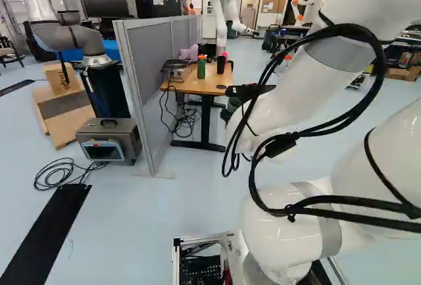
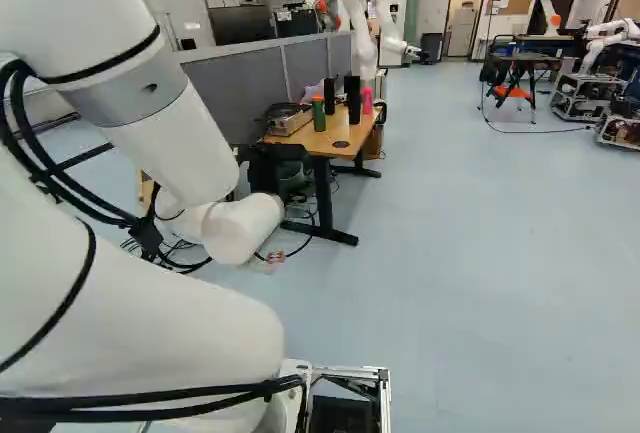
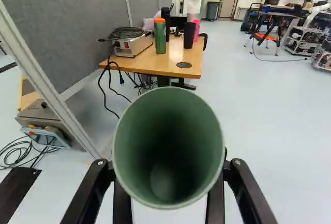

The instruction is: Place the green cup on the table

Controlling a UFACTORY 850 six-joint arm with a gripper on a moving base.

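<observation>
I have the green cup (image 3: 166,146) pinched between the two fingers of my gripper (image 3: 169,182), out over the floor and short of the table (image 3: 155,66); its rim hides the pads, so I can't judge how deep the grip runs. It looks empty and deep, so I'd expect it light and fairly stiff, its smooth wall liable to twist if I squeeze unevenly. I'd keep hold of the sides below the lip, with just enough pressure, so the base stays free to land flat. The next job is driving up to the table. The near end, by the dark disc (image 3: 183,64), looks the easiest spot, in front of the bottle (image 3: 160,36) and black tumbler (image 3: 189,35), which I could knock.
</observation>
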